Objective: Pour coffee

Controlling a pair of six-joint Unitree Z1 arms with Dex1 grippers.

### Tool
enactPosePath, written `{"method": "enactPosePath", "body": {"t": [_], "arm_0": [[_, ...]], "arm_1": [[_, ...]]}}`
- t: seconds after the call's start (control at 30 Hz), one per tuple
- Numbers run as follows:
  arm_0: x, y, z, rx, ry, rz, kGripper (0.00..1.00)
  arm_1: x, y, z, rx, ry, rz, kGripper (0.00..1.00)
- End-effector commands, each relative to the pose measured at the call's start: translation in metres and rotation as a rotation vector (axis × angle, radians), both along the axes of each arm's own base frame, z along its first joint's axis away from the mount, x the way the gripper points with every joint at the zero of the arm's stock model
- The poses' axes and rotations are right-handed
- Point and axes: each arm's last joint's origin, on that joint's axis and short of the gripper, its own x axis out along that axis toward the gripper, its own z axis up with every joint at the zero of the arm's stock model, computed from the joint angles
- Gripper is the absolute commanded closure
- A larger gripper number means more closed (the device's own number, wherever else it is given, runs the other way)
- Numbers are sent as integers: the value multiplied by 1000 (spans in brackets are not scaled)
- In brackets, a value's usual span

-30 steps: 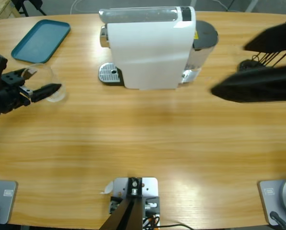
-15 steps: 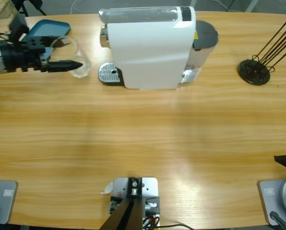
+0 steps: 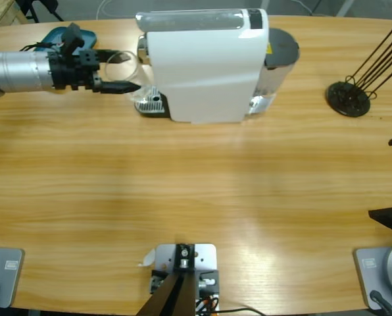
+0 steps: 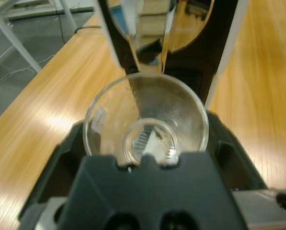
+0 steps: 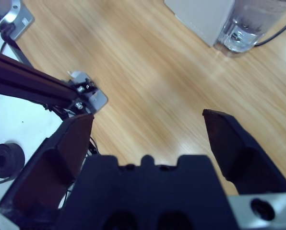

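Nearest to where I am standing, the right end effector (image 5: 148, 139) is hanging over bare wood at the near right end of the long wooden counter (image 3: 202, 191), its two black jaws spread wide with nothing between them. Further in, the left end effector (image 3: 120, 71) is reaching in from the left side and gripping a small clear glass tumbler (image 3: 135, 74), the jaws pressing on either side of its wall. Looking along that wrist, the tumbler (image 4: 146, 120) is appearing dry, and I cannot make out any coffee in it. It is sitting just over the perforated metal drip tray (image 3: 150, 101) at the front of the white box-shaped coffee machine (image 3: 206, 66). The glossy spout (image 4: 148, 36) is standing directly beyond the rim. To do this step well, I would judge the arm needs to be centring the mouth beneath that spout, keeping the glass upright, and lowering it flat onto the grille before easing the jaws apart. Beyond the arm a teal plastic tray (image 3: 51, 36) is showing, and far right a black wire rack (image 3: 350, 95) is resting on the counter.
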Motion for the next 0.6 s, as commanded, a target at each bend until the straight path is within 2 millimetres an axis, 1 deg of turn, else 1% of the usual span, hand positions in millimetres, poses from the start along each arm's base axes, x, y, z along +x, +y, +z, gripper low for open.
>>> {"method": "enactPosePath", "body": {"t": [0.03,0.23,0.33,0.5,0.6], "arm_0": [[0,-16,-12,27,34,-9,1000],[-4,-18,-11,43,75,-2,1000],[-4,-23,-10,70,98,22,1000],[4,-29,-7,93,128,50,1000],[5,-30,-7,95,134,46,1000]], "arm_1": [[5,11,-15,-35,25,7,0],[5,11,-15,-30,19,5,0],[5,10,-14,-27,19,6,0],[4,9,-14,-24,16,5,0],[4,9,-14,-26,17,4,0]]}}
